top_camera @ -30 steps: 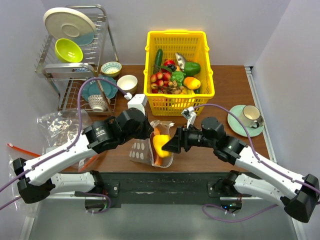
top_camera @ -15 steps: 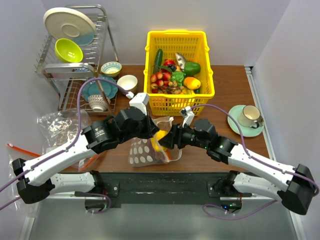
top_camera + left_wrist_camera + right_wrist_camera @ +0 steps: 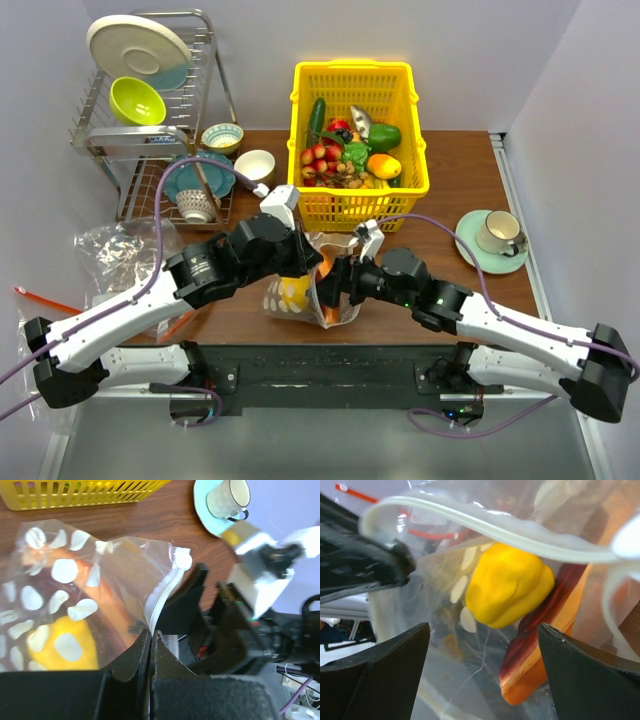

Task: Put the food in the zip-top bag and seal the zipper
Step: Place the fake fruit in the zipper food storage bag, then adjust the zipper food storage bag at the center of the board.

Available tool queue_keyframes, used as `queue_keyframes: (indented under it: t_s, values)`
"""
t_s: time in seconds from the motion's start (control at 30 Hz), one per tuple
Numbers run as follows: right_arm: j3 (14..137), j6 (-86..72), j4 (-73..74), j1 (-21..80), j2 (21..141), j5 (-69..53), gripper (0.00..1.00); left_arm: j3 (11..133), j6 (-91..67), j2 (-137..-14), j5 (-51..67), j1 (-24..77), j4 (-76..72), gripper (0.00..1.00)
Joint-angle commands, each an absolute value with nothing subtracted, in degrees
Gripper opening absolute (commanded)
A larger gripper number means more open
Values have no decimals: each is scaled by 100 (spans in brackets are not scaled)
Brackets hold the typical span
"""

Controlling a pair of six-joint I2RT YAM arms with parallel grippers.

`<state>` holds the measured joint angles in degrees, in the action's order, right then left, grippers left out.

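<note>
The zip-top bag point(image 3: 300, 290) is on the near part of the table point(image 3: 450, 190), in front of the yellow basket point(image 3: 352, 68), between the left gripper point(image 3: 303, 262) and the right gripper point(image 3: 335, 282); a yellow pepper point(image 3: 293, 292) shows inside it. In the left wrist view the left fingers point(image 3: 132, 657) are pressed together on the zipper point(image 3: 162, 597) at the bag's mouth. In the right wrist view the right fingers point(image 3: 590, 675) stand wide apart and hold nothing; the pepper and a long orange carrot-like piece lie inside the bag
</note>
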<state>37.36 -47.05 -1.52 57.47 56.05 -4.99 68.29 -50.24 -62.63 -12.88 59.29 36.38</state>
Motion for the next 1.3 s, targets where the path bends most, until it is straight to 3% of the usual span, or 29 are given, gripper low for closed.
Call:
queue_keyframes:
  t_s: [0.0,0.23,0.67,0.77,0.8,0.87,0.9,1.0,1.27]
  values:
    - [4051,-4474,708,5783,5063,-9,89,6742,-5106,-5986,-1485,5933,3375,0]
    - [4500,-4131,2363,5792,4527,887,75,6662,-5098,-5801,-1652,5941,3594,0]
    - [4887,-3727,3454,5792,5097,1591,72,6706,-5150,-5678,-1687,5933,3770,0]
    - [4887,-3657,3261,5783,5238,1320,57,6689,-5177,-5643,-1740,5933,3841,0]
    - [4913,-3648,3104,5783,5264,1257,46,6671,-5177,-5625,-1749,5941,3850,0]
    - [4992,-3621,3032,5783,5273,1204,36,6610,-5185,-5616,-1793,5933,3911,0]
    - [5140,-3604,3041,5783,5291,1195,23,6583,-5212,-5590,-1810,5933,3929,0]
    - [5561,-3490,3190,5792,5361,1230,0,6504,-5290,-5502,-1942,5933,4086,0]
    - [6389,-3313,3270,5783,5703,967,0,6696,-5370,-5309,-2294,5933,5000,0]
